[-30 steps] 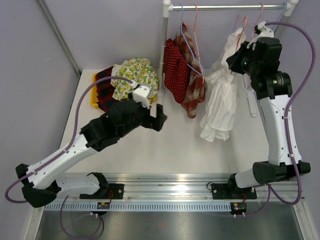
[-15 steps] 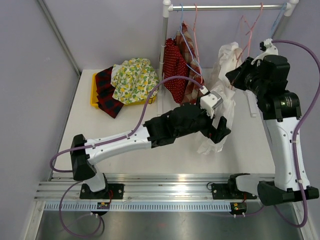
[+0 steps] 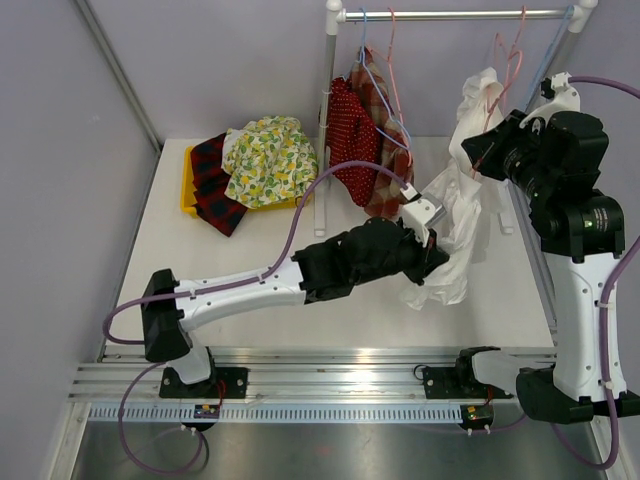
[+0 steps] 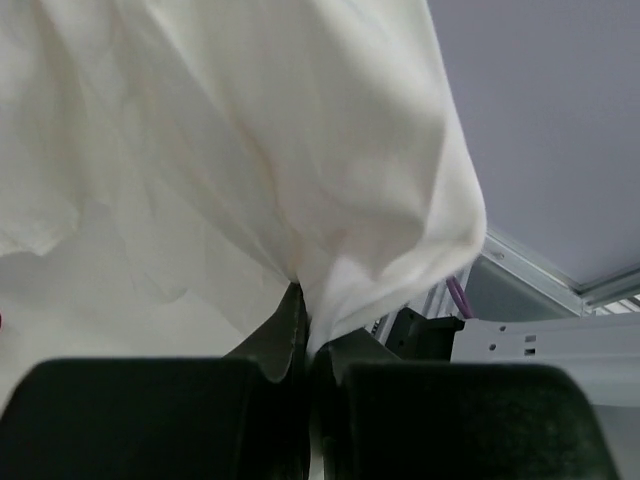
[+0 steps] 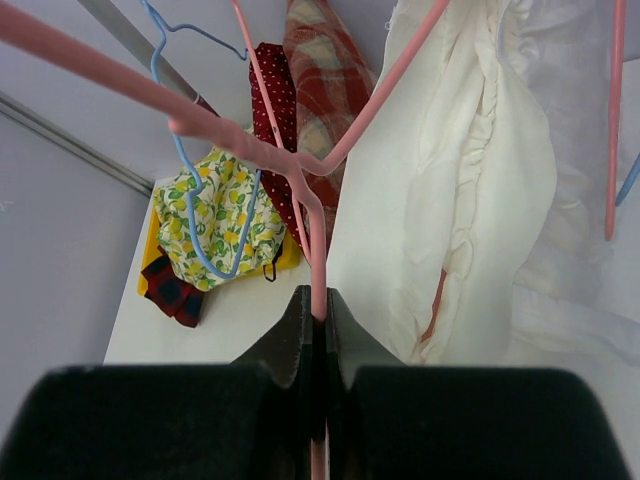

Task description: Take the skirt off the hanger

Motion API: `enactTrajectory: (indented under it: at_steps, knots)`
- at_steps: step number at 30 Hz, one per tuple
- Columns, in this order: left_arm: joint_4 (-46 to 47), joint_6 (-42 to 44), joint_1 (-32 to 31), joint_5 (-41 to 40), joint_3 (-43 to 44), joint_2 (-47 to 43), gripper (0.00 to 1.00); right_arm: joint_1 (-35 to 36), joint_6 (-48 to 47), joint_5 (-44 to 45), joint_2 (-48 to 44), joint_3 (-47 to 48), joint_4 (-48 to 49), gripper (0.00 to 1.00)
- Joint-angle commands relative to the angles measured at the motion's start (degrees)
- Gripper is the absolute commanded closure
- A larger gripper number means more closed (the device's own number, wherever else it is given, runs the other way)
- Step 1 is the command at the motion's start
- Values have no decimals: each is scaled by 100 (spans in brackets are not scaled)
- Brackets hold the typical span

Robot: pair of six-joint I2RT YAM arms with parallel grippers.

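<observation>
A white skirt (image 3: 462, 215) hangs from a pink hanger (image 3: 505, 65) at the right end of the rail. In the top view my left gripper (image 3: 437, 255) reaches across to the skirt's lower part. The left wrist view shows that gripper (image 4: 305, 320) shut on a fold of the white skirt (image 4: 300, 150). High beside the skirt's top, my right gripper (image 3: 480, 150) holds the hanger. In the right wrist view this gripper (image 5: 318, 310) is shut on the pink hanger (image 5: 318, 270) wire, with the skirt (image 5: 470, 200) bunched to its right.
A white rail (image 3: 450, 14) on posts crosses the back. A red dotted garment (image 3: 352, 140) and a plaid one (image 3: 385, 180) hang at its left end. A lemon-print cloth (image 3: 268, 158) and a tartan cloth (image 3: 212, 185) lie on a yellow tray (image 3: 187, 190) at the back left.
My left arm swung from beside the tray rightward to the skirt and its open jaws shut on the cloth. My right gripper shifted toward the front with the hanger.
</observation>
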Motion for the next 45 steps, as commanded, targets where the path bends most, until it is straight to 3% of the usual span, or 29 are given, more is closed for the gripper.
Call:
enactTrajectory:
  at_steps: [1, 4, 8, 13, 21, 28, 31, 35, 40, 45]
  knots:
    - [366, 172, -221, -372, -272, -582, 100, 40, -108, 103, -66, 215, 349, 100]
    - [200, 444, -912, -810, -597, -960, 100, 40, -187, 244, 13, 319, 393, 100]
    - [-55, 709, -1959, -2119, -1168, -1391, 100, 40, -389, 508, 214, 653, 384, 100]
    - [-941, 244, -3207, -3525, -1853, -1664, 100, 40, -494, 894, 435, 1172, 279, 100]
    - [-1673, -705, -3948, -4283, -2136, -1647, 100, 40, -433, 1308, 488, 1076, 445, 100]
    - [-1428, -505, -3939, -4485, -2136, -1410, 100, 49, -424, 1220, 523, 1190, 279, 100]
    - [-1278, -311, -3616, -4364, -2127, -1348, 100, 40, -433, 1194, 461, 1208, 68, 100]
    - [-584, 348, -3447, -4170, -2337, -1453, 100, 49, -643, 1492, 303, 1137, -37, 100]
    - [-583, 498, -2816, -4020, -2180, -1313, 100, 40, -329, 1239, 216, 1261, -441, 100]
    - [-645, 1032, -1754, -3940, -1110, -778, 100, 40, 68, 570, -338, 472, -801, 100]
